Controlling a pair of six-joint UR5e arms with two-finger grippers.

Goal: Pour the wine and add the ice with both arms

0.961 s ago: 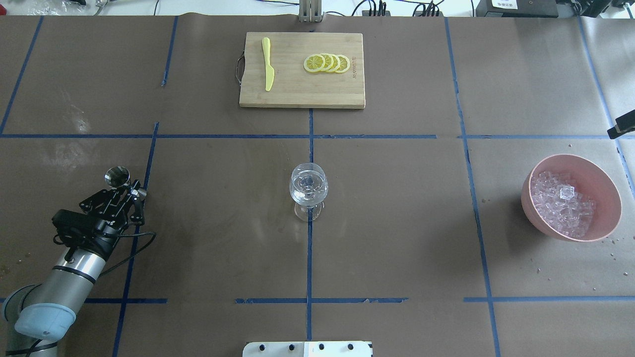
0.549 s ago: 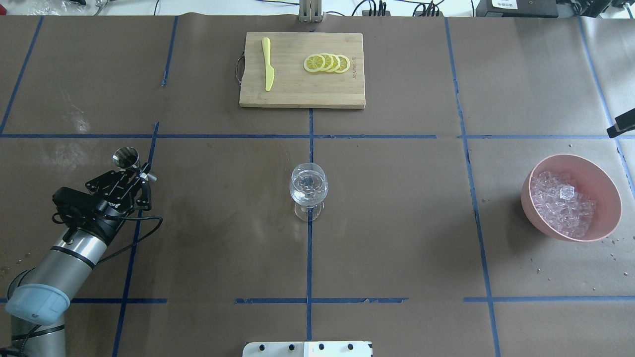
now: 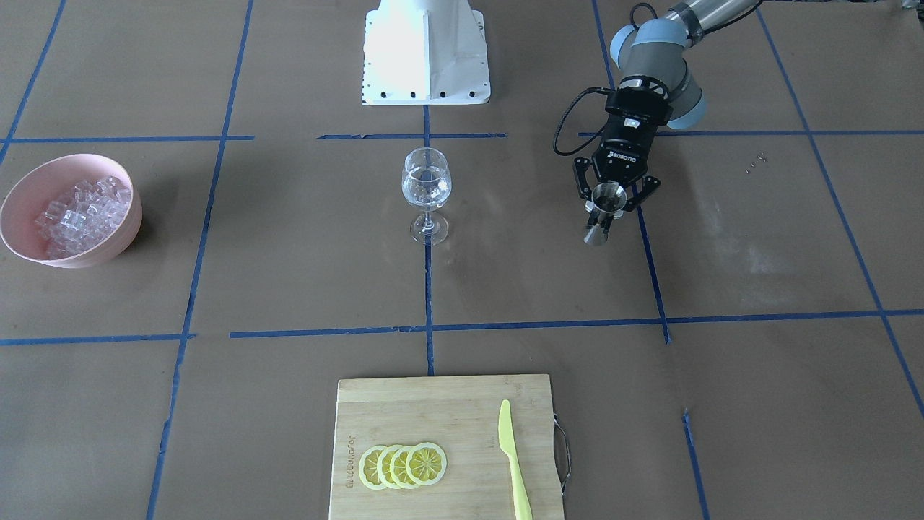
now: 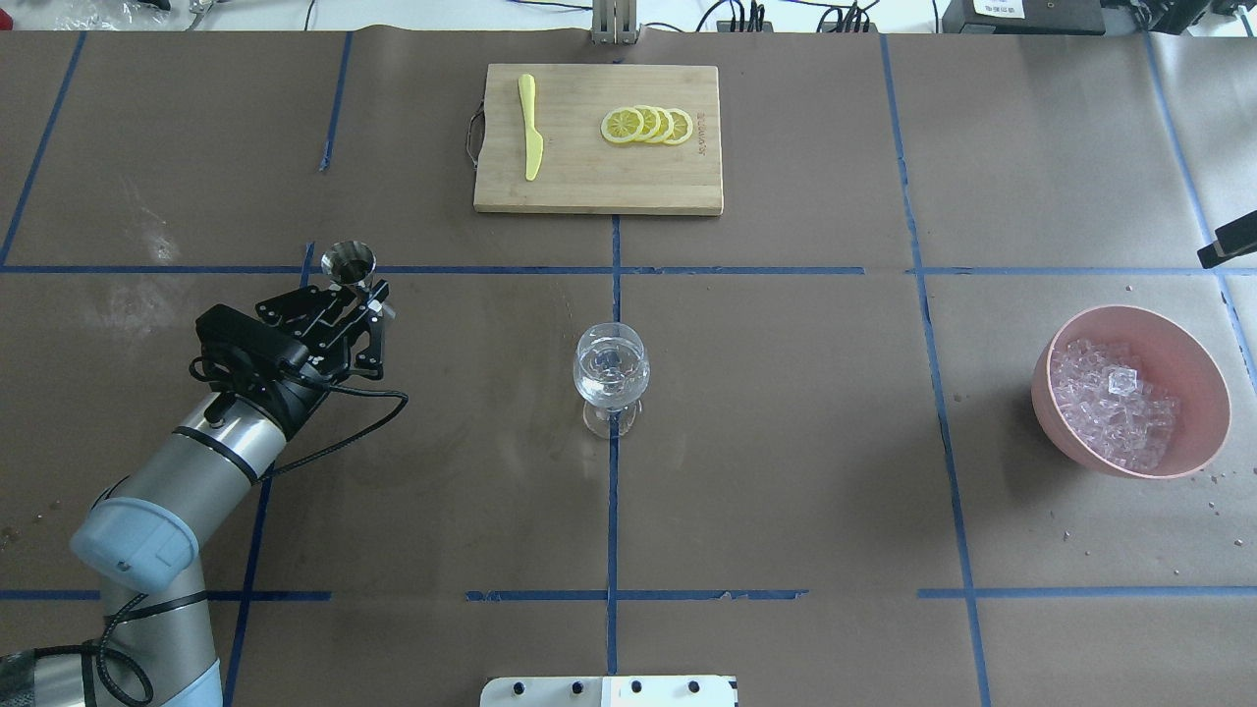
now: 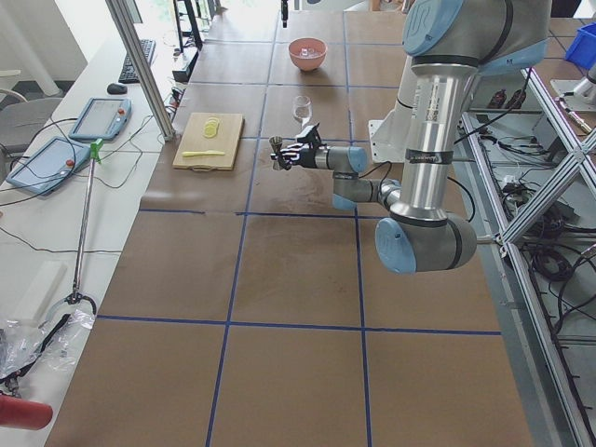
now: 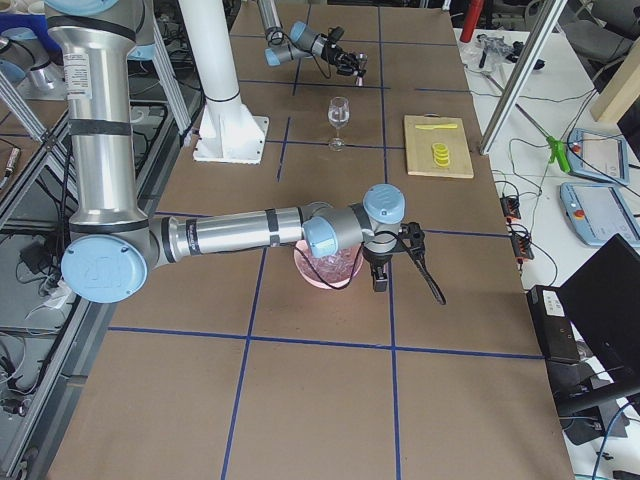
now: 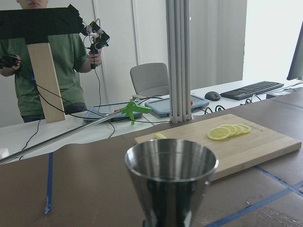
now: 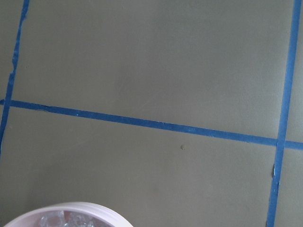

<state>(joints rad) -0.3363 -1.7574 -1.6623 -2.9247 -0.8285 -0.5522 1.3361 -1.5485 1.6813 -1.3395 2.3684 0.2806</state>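
Observation:
My left gripper is shut on a steel jigger and holds it upright above the table, left of the wine glass. The jigger stands in the lower middle of the left wrist view. The glass stands at the table's middle with clear liquid in it. The ice lies heaped in a pink bowl at the right. My right gripper hangs over the bowl's far side, and a long black piece sticks out from it. The gripper is open.
A wooden cutting board with a yellow knife and lemon slices lies at the far edge. The white pedestal stands at the near edge. Small crumbs lie on the table by the bowl.
My left arm has moved forward and to the right with the jigger, closer to the glass. The glass, bowl and board have not moved.

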